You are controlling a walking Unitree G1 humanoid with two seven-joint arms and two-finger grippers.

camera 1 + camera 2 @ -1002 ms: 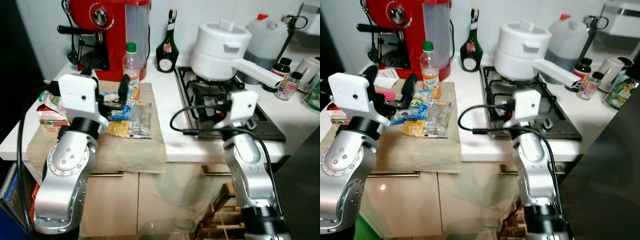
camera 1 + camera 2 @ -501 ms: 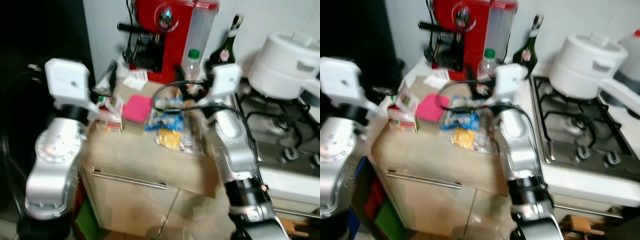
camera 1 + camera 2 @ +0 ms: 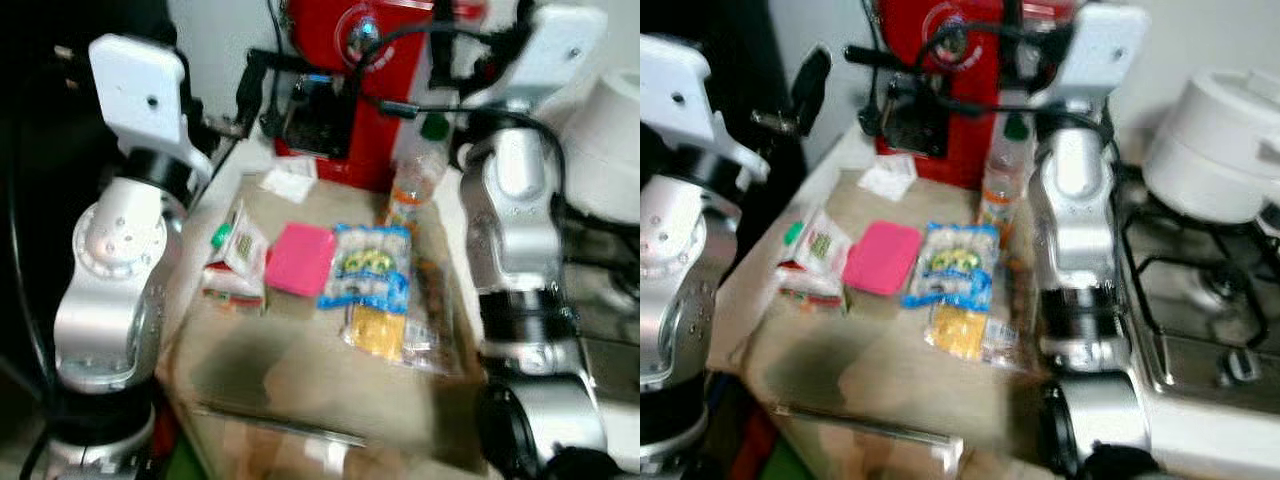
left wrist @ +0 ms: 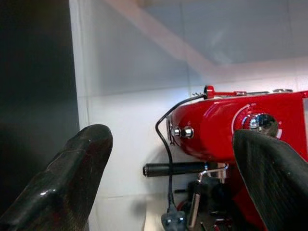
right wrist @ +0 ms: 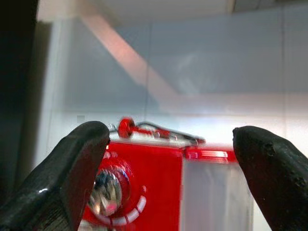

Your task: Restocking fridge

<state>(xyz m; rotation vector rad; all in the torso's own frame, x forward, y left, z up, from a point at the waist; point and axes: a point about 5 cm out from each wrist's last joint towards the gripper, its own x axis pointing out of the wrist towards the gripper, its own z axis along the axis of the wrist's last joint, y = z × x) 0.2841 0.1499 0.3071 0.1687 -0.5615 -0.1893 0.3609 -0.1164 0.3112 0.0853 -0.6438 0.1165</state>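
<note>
desk (image 3: 300, 370), with groceries waiting: carton (image 3: 232, 262), pink box (image 3: 299, 258), blue snack pack (image 3: 367, 266), yellow packet (image 3: 377, 330), bottle (image 3: 417, 172) beside the red coffee machine (image 3: 345, 75). left gripper (image 4: 173, 178): raised well above the goods, jaws spread wide, empty, facing the coffee machine. right gripper (image 5: 168, 173): likewise raised, jaws apart, holding nothing. step judged: choosing a first item; best to lower one arm onto an outlying piece, the carton or pink box, approaching from above.

My two arms are brushed silver with rounded joint housings, each topped by a white boxy wrist module. Black cables loop along both. The left end effector (image 4: 168, 187) and right end effector (image 5: 168, 178) carry broad, textured black fingers.
</note>
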